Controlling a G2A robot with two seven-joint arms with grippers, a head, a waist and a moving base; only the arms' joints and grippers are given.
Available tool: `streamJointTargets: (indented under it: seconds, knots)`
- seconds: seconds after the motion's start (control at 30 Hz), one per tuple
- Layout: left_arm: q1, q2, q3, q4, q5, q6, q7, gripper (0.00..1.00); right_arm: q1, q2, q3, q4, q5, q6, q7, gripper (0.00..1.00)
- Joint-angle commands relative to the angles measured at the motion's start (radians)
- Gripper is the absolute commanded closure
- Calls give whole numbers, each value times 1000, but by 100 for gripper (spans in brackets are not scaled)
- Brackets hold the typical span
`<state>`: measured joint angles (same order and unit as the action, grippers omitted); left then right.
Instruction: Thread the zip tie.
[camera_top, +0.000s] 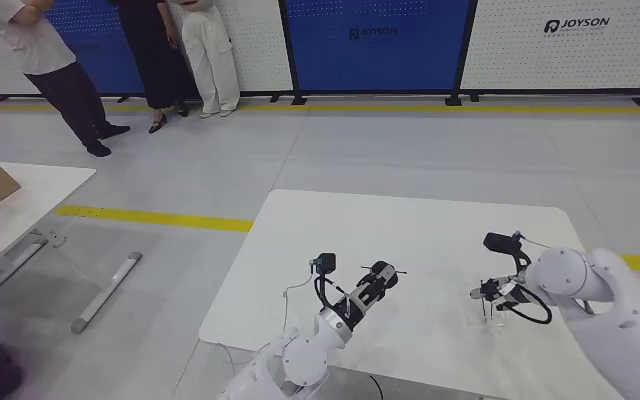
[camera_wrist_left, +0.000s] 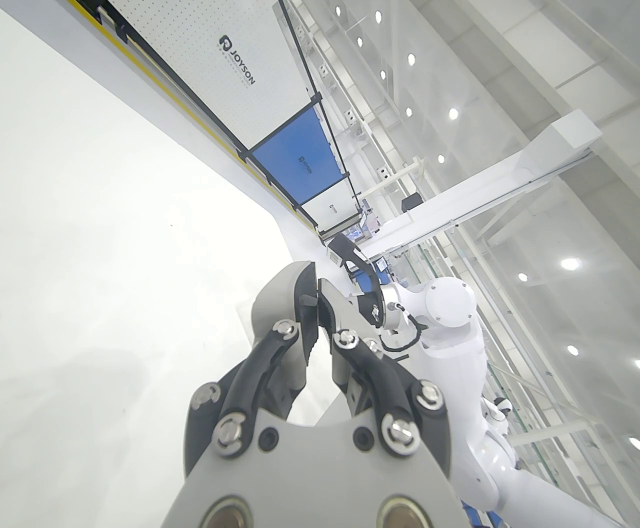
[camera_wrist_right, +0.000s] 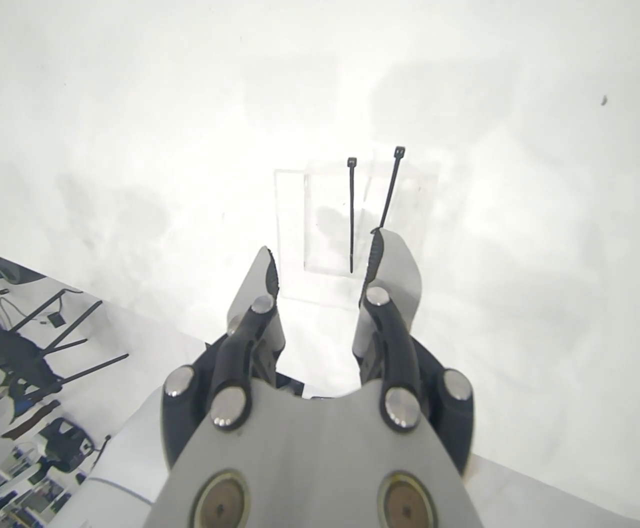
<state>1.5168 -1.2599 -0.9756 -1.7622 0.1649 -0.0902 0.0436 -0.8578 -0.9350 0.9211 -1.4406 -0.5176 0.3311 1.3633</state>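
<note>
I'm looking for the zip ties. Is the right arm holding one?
No. The right gripper, fingers open, holds nothing; two zip ties stand in the clear holder, and the left gripper holds a third.

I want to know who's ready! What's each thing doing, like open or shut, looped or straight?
Left gripper: jaws shut on a zip tie.
Right gripper: jaws open, near the clear holder.
One zip tie: straight, unthreaded, standing in the holder.
Another zip tie: straight, unthreaded, lower end hidden behind a jaw.
</note>
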Motion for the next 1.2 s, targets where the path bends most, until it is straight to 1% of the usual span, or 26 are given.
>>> streamJointTargets:
  seconds: [0.0, 0.2, 0.33, 0.53, 0.7, 0.83, 0.97, 1.17]
  knots:
    - [0, 0, 0, 0, 0, 0, 0, 100, 10, -5, -12, 19, -1, 2, 0, 61]
    - [0, 0, 0, 0, 0, 0, 0, 100, 45, -24, -48, 68, -1, 0, 1, 64]
    - [0, 0, 0, 0, 0, 0, 0, 100, 64, -35, -71, 92, -1, -1, 4, 69]
    - [0, 0, 0, 0, 0, 0, 0, 100, 88, -52, -103, 131, -12, 9, 3, 70]
    - [0, 0, 0, 0, 0, 0, 0, 100, 102, -64, -116, 166, -18, 9, 0, 71]
    - [0, 0, 0, 0, 0, 0, 0, 100, 111, -72, -125, 182, -18, 9, 1, 72]
    - [0, 0, 0, 0, 0, 0, 0, 100, 122, -84, -141, 203, -24, 9, 1, 76]
    - [0, 0, 0, 0, 0, 0, 0, 100, 135, -96, -150, 226, -27, 9, 3, 77]
